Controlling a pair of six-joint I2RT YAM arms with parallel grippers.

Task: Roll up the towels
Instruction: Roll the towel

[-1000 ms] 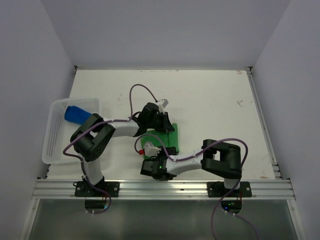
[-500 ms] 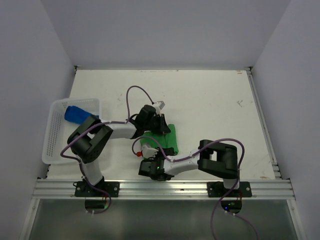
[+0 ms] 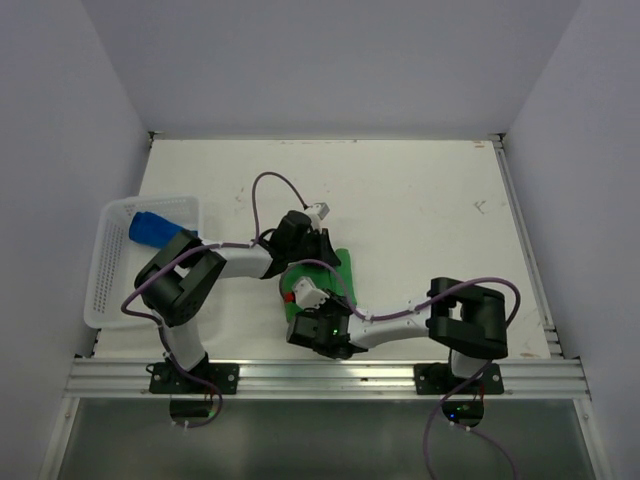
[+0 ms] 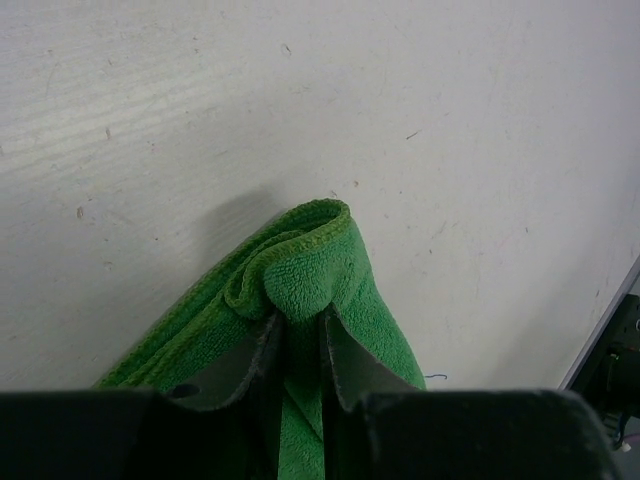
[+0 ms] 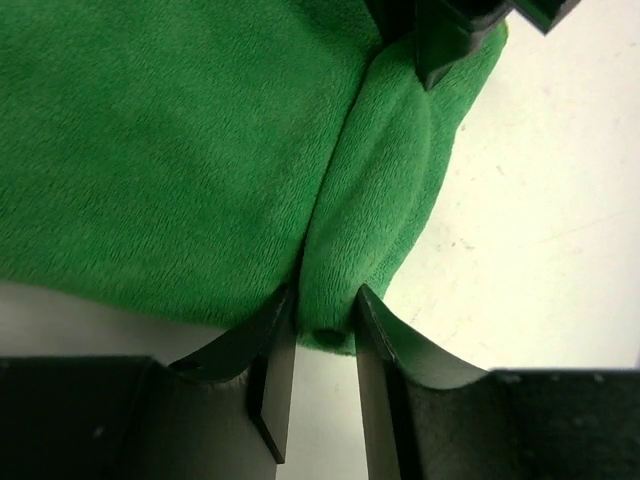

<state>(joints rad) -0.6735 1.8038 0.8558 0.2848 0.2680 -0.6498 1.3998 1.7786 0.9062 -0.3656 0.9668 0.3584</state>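
The green towel (image 3: 343, 272) lies near the table's front middle, partly rolled along one edge. My left gripper (image 3: 320, 252) is at its far end, shut on a bunched fold of the towel (image 4: 310, 255), with the jaws (image 4: 300, 330) pinching it. My right gripper (image 3: 303, 293) is at the near end, its jaws (image 5: 325, 305) opening around the end of the rolled edge (image 5: 385, 180); the flat part (image 5: 170, 140) spreads to the left. The blue towel (image 3: 150, 228) sits rolled in the basket.
The white mesh basket (image 3: 108, 275) stands at the table's left edge. The left arm's dark finger (image 5: 440, 40) shows at the top of the right wrist view. Bare white table surface (image 3: 430, 200) lies beyond and to the right of the towel.
The left gripper has drawn slightly toward the near left with the towel. The right arm's elbow has swung right and its gripper has turned at the towel's near end.
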